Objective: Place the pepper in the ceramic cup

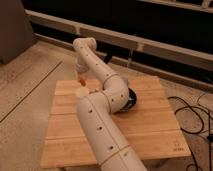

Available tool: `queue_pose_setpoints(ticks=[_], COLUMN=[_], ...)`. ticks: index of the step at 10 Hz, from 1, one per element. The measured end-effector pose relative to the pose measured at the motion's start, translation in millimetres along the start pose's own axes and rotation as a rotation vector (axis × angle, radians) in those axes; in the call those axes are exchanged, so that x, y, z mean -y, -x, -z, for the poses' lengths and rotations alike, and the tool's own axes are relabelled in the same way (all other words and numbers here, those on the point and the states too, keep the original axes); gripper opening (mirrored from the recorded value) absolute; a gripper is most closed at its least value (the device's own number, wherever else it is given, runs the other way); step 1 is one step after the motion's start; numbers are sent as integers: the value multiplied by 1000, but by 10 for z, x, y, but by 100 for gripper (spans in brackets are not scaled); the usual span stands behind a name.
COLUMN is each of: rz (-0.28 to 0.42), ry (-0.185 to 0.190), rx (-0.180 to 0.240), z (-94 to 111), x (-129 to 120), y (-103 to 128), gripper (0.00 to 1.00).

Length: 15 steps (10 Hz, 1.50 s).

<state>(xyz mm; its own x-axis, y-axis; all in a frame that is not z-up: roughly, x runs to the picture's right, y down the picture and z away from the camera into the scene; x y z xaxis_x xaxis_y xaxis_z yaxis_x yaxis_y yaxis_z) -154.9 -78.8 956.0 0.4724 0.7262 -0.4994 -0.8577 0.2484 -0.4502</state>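
Note:
My gripper [81,74] hangs from the wrist at the table's far left, pointing down and shut on the small red-orange pepper [81,79]. The pepper sits at the fingertips, a short way above the tabletop. Just below and in front of it stands the small white ceramic cup [81,93], upright on the wood. The pepper is above the cup's far side and apart from it. My white arm [102,125] crosses the table from the bottom edge up to the wrist.
A dark blue bowl [132,98] lies mid-table, mostly hidden behind my elbow. The wooden table [155,125] ends close to the cup on the left. Black cables [192,115] lie on the floor at right. A rail [150,45] runs behind.

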Motion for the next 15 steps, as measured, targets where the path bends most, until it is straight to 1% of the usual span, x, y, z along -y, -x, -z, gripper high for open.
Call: queue_pose_setpoints(ticks=[1, 3, 4, 6, 8, 9, 11, 12, 13, 15], rz=[16, 45, 52, 63, 77, 88, 109, 107, 92, 52], ry=[-11, -17, -9, 20, 33, 28, 4, -15, -38, -71], rx=[13, 38, 43, 51, 56, 59, 67, 72, 76, 84], z=[85, 186, 185, 156, 156, 177, 225, 246, 260, 282], x=[-43, -153, -211, -348, -462, -505, -563, -574, -537, -411], y=[52, 150, 172, 202, 213, 211, 176, 116, 18, -167], gripper=[15, 15, 15, 15, 15, 15, 15, 15, 15, 15])
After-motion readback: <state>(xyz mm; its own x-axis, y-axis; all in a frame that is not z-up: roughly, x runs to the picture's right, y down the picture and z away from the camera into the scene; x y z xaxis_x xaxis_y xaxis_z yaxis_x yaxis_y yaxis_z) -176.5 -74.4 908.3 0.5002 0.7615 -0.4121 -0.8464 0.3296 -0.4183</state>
